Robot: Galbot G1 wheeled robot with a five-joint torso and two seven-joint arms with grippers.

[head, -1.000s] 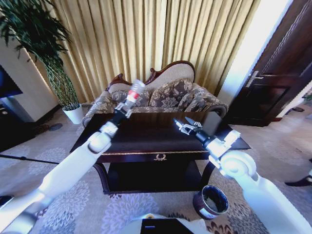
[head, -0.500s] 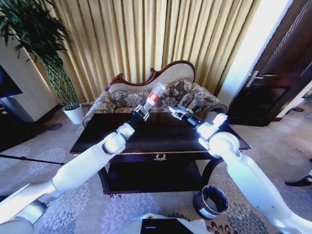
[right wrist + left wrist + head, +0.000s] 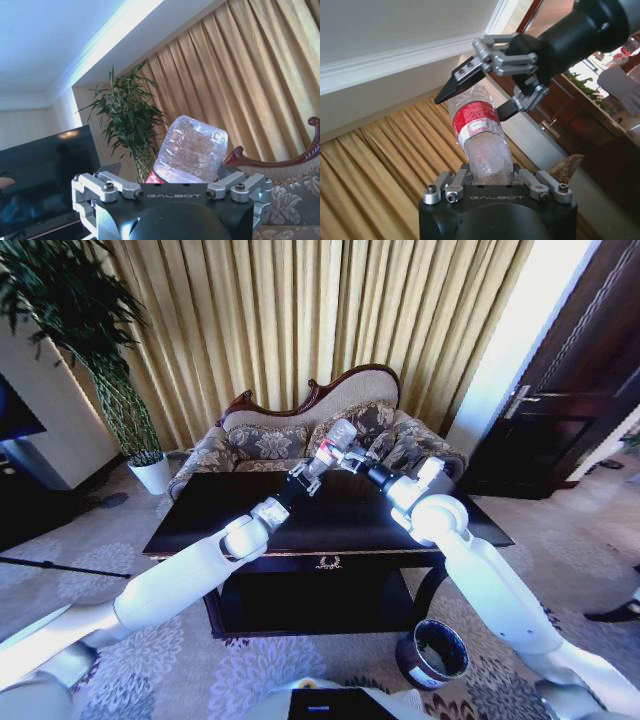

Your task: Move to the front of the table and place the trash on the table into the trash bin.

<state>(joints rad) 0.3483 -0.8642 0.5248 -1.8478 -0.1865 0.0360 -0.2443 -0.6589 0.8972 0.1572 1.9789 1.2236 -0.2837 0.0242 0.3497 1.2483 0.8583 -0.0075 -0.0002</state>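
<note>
left gripper [image 3: 308,476]: clenched on the bottle [image 3: 338,441], holding it by the upper body, up in the air over the table's [image 3: 200,508] far half, about 12 o'clock from us.
right gripper [image 3: 490,85]: fingers apart, straddling the bottle's far end, one finger on each side; not closed on it that we can see.
step: we read this as a mid-air handover, left to right.
bin [image 3: 432,652]: on the floor at our 5 o'clock, by the table's near right leg, well apart from the bottle.
risk 1: thin crumpled plastic. If the right closes hard, the bottle may squash and squirt out.
risk 2: if the left lets go before the right has a firm hold, the bottle drops onto the table or sofa.
risk 3: the two grippers sit close together; a small misalignment could knock fingers together.
other trash: we cannot make out any wrapper or paper on the tabletop.
</note>
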